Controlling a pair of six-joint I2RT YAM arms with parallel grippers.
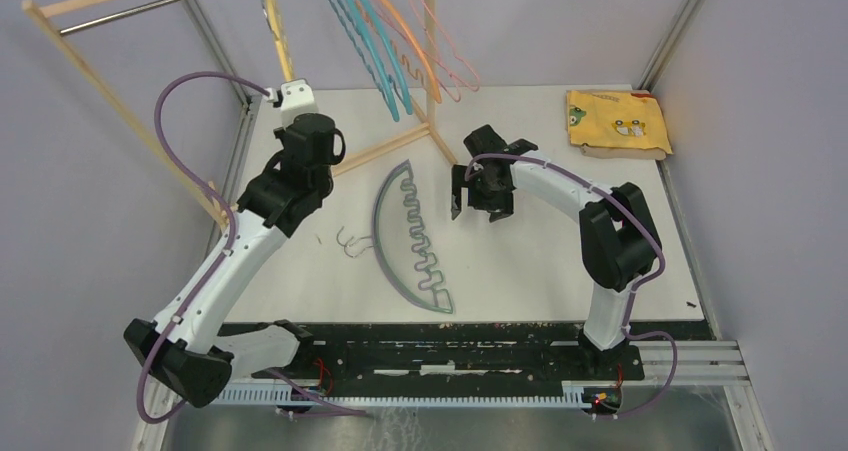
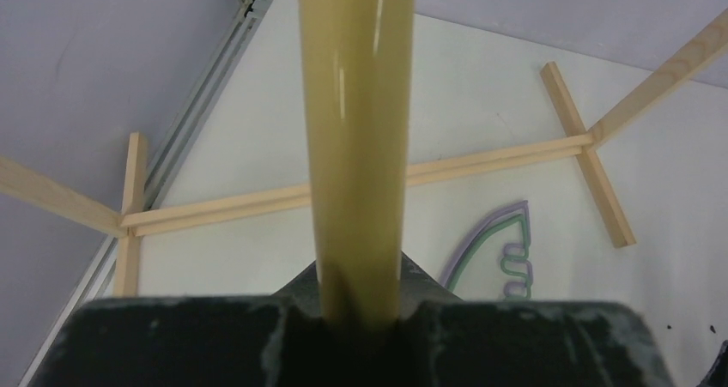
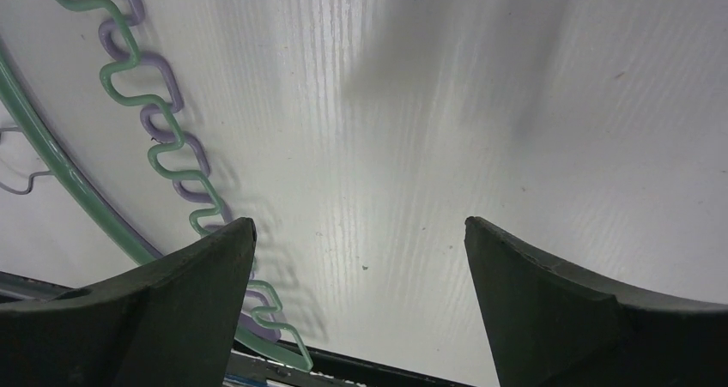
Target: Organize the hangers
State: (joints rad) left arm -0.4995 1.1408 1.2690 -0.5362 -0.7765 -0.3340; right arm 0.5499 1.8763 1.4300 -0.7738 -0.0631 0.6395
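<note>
My left gripper (image 1: 290, 87) is shut on a yellow hanger (image 1: 277, 31) and holds it up at the rack's middle; in the left wrist view the yellow bar (image 2: 356, 130) runs up from the closed jaws (image 2: 359, 314). Teal, blue, orange and pink hangers (image 1: 395, 51) hang at the rack's right end. A green hanger (image 1: 410, 236) lies stacked on a purple one (image 3: 163, 65) flat on the table, and both show in the right wrist view (image 3: 129, 87). My right gripper (image 1: 480, 206) is open and empty just right of that pair, its jaws (image 3: 357, 224) over bare table.
The light wooden rack frame (image 1: 380, 151) with a metal rod (image 1: 160, 6) stands at the back left; its base bars (image 2: 257, 200) cross the table. A folded yellow cloth (image 1: 617, 121) lies at the back right. Grey walls enclose the table.
</note>
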